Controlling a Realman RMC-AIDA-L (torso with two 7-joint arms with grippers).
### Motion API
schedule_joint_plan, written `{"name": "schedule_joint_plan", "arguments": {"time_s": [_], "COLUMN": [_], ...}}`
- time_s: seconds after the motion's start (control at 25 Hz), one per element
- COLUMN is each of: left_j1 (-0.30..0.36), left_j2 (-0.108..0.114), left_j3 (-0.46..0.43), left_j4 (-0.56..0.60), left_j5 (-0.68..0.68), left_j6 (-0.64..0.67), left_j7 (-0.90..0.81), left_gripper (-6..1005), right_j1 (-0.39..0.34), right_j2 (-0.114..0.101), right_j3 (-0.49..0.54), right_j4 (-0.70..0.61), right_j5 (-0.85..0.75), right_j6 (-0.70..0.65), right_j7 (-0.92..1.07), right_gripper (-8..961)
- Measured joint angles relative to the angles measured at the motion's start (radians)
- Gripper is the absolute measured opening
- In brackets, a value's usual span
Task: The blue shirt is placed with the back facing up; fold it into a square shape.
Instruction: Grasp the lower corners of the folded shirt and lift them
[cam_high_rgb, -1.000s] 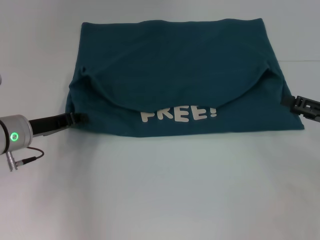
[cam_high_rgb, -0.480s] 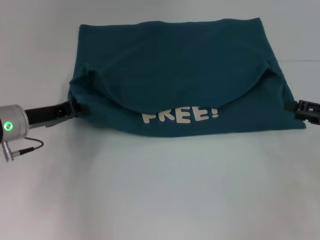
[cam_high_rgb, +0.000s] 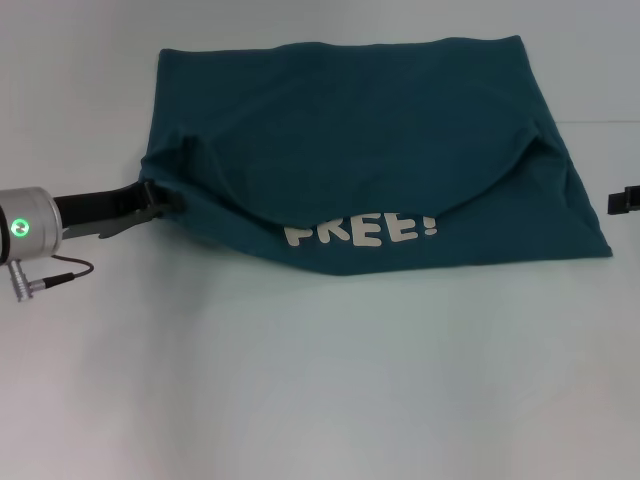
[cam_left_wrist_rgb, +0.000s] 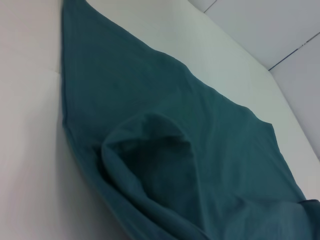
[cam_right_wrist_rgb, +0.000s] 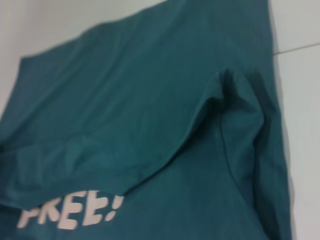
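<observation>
The blue shirt lies flat on the white table, folded over itself. A curved flap edge covers the top of a white "FREE!" print. My left gripper sits at the shirt's left edge, where the cloth bunches into a small fold. Only the tip of my right gripper shows at the frame's right border, clear of the shirt's right corner. The right wrist view looks over the shirt and its print.
The white table stretches bare in front of the shirt. A table seam runs off to the right behind the shirt. A cable hangs from the left wrist.
The right gripper has pulled back to the right, off the shirt's corner and nearly out of view. The left gripper has closed on the cloth at the shirt's left edge and risen a little.
</observation>
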Motion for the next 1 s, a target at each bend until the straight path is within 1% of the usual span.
{"name": "schedule_joint_plan", "arguments": {"time_s": [0.16, 0.28, 0.4, 0.48, 0.6, 0.8, 1.0], "left_j1": [-0.005, -0.005, -0.003, -0.001, 0.001, 0.003, 0.003], "left_j2": [0.000, -0.002, -0.002, -0.003, -0.005, -0.008, -0.008], "left_j3": [0.000, -0.001, -0.002, -0.001, 0.000, 0.000, 0.000], "left_j4": [-0.001, -0.002, -0.003, -0.004, -0.004, -0.006, -0.013], "left_j5": [0.000, 0.000, 0.000, 0.000, 0.000, 0.000, 0.000], "left_j6": [-0.001, -0.004, -0.010, -0.012, -0.014, -0.016, -0.018], "left_j7": [-0.003, -0.003, -0.003, -0.003, -0.003, -0.003, -0.004], "left_gripper": [38, 38, 38, 38, 38, 38, 37], "right_j1": [0.025, 0.024, 0.022, 0.022, 0.025, 0.028, 0.028], "right_j2": [0.020, 0.045, 0.058, 0.064, 0.081, 0.097, 0.105], "right_j3": [-0.031, -0.084, -0.128, -0.138, -0.141, -0.146, -0.168], "right_j4": [0.022, 0.041, 0.071, 0.085, 0.095, 0.098, 0.119], "right_j5": [-0.050, -0.057, -0.058, -0.059, -0.060, -0.060, -0.061], "right_j6": [0.065, 0.138, 0.202, 0.233, 0.279, 0.327, 0.371], "right_j7": [-0.006, -0.010, -0.011, -0.013, -0.019, -0.030, -0.032], "right_gripper": [792, 790, 789, 787, 786, 782, 779]}}
